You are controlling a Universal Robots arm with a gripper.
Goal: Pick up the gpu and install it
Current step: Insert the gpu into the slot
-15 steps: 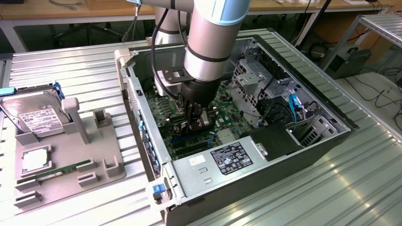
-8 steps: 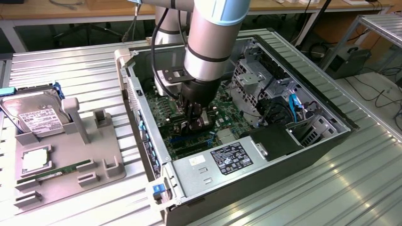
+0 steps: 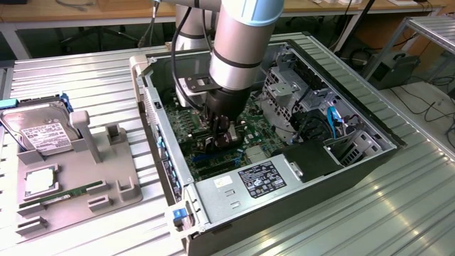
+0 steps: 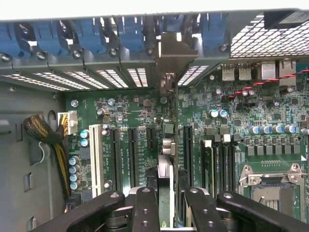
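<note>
Reaches down with the gripper point(image 3: 219, 137) into the open computer case point(image 3: 370, 160) in the middle of the table point(image 3: 85, 80). Squeezes the gpu point(image 4: 165, 181) tight from both sides. Holds it up on its thin edge over the green board point(image 4: 198, 116), in line with the long black slots point(image 4: 116, 154). Has its silver bracket point(image 4: 171, 53) right at the case's back wall. Cannot tell about touching a slot. Over by the table's edge on the exterior view's left, in a grey holder point(image 3: 106, 181): a hard drive point(image 3: 39, 130) and a thin green stick point(image 3: 64, 194).
</note>
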